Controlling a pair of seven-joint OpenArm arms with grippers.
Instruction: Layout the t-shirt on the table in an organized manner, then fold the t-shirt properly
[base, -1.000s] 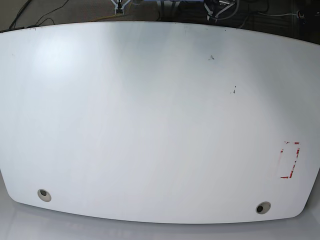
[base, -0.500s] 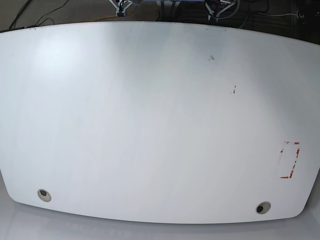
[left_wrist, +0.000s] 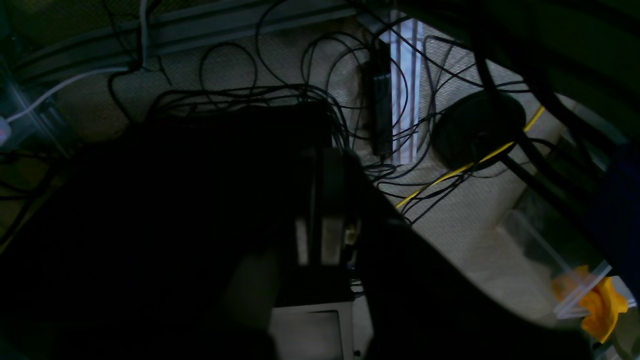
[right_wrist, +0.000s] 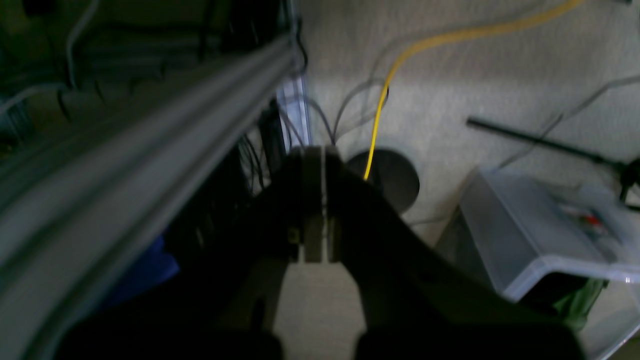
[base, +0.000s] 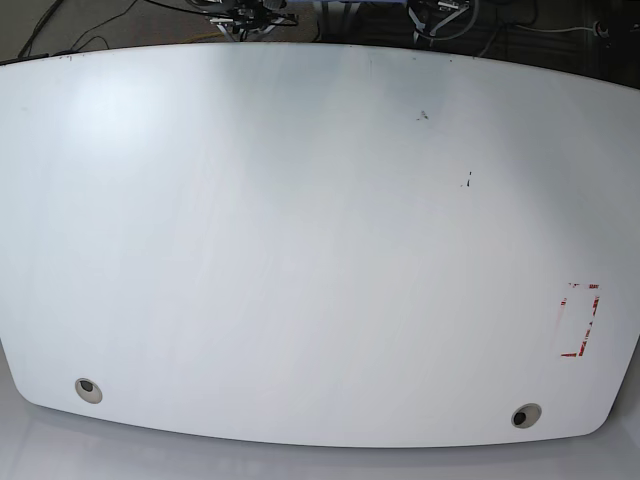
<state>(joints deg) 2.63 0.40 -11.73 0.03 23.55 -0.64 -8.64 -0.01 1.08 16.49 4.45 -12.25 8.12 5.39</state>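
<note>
Between the dark fingers of the left gripper (left_wrist: 320, 235) no gap is seen: the two pale pads are pressed flat together and nothing is clamped between them. Beyond its tips a tangle of black cables (left_wrist: 280, 95) is spread over a speckled floor (left_wrist: 450, 220), and to the right of the tips a round black disc (left_wrist: 475, 127) is crossed by a yellow cable (left_wrist: 465, 167). Far off to the lower right of this gripper, a bunch of orange-yellow cloth, taken to be the t-shirt (left_wrist: 597, 300), is seen crumpled at the edge of a clear plastic piece (well apart from the fingers, and off the tabletop as far as can be told).

The right gripper (right_wrist: 314, 210) is likewise clenched on nothing, its pale pads closed against each other. To its left a long grey rail (right_wrist: 150, 135) is run slantwise through the view; just past its tips a dark round disc (right_wrist: 395, 182) is met by the yellow cable, and to its right a clear plastic bin (right_wrist: 540, 235) is set on the floor.

From the base view the table (base: 300, 250) is shown with a red tape outline (base: 578, 320) near its right edge, two round grommets (base: 88, 388) along the near edge and a few dark specks (base: 466, 181). Neither gripper is seen over it.
</note>
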